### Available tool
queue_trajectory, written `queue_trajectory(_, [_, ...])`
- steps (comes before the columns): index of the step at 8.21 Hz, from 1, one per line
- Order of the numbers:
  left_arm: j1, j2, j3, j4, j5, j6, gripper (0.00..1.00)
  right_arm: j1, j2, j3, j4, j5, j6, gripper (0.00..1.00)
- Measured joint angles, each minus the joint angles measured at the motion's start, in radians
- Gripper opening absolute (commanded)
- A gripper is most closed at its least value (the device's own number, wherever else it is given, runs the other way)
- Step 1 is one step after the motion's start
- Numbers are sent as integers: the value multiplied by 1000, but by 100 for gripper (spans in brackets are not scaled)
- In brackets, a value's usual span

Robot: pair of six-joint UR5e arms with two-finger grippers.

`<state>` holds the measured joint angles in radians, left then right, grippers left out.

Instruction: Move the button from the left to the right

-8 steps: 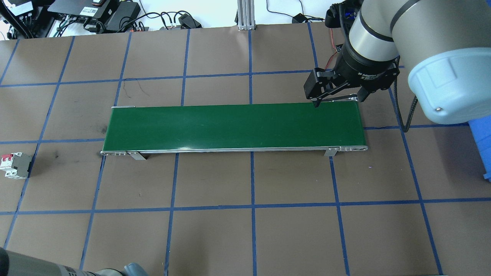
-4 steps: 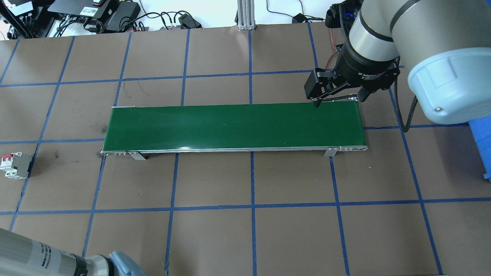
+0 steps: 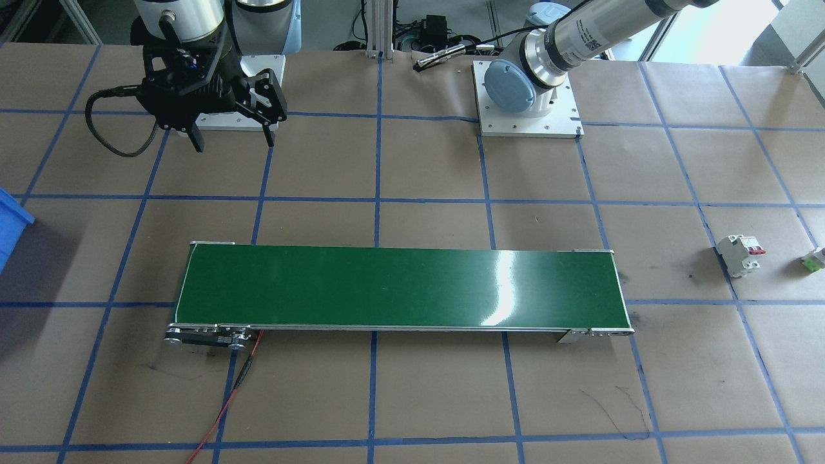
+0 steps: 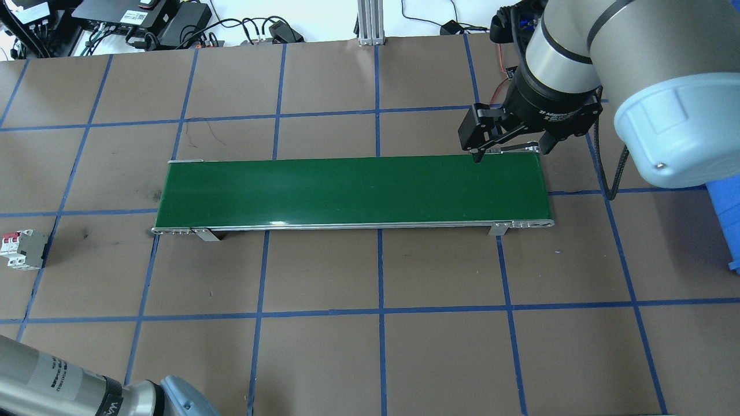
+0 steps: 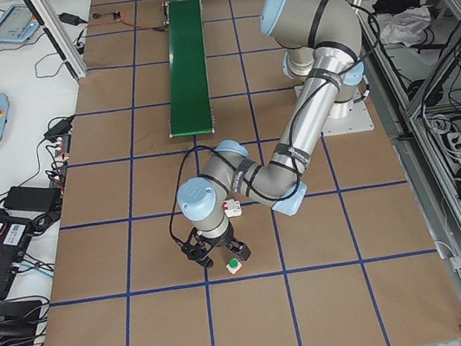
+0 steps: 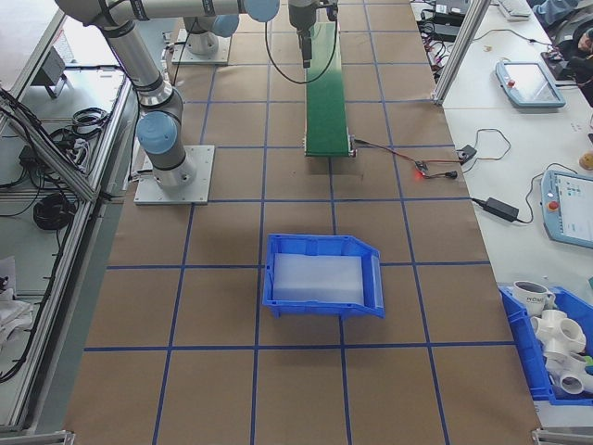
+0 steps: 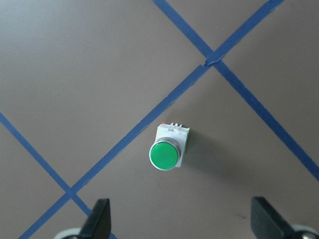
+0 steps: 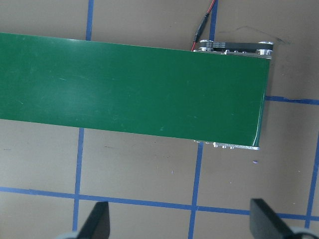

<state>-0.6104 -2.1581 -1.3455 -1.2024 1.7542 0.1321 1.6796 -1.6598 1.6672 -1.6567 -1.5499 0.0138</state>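
The button (image 7: pixel 168 150), a round bright-green cap on a white boxy base, stands on the brown table beside a blue tape line. My left gripper (image 7: pixel 182 226) hangs above it, open and apart from it, both fingertips at the bottom of the left wrist view. The exterior left view shows the button (image 5: pixel 234 265) just under the left gripper (image 5: pixel 217 254). The button (image 3: pixel 815 259) also shows at the front-facing view's right edge. My right gripper (image 4: pixel 509 151) is open and empty over the far right end of the green conveyor belt (image 4: pixel 352 190).
A white circuit breaker with red levers (image 4: pixel 23 249) sits at the overhead view's left edge, near the button. A blue bin (image 6: pixel 324 275) stands past the belt's right end. A red wire (image 3: pixel 225 406) runs from the belt's motor end.
The left arm's grey link has come further into the overhead view's lower left corner. The right arm and its open gripper have stayed in place.
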Motion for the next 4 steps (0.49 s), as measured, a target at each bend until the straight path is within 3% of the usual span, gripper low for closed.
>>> queue_trajectory(4, [6, -70, 0, 31, -31, 95, 100, 0, 0, 0, 0, 1, 0, 100])
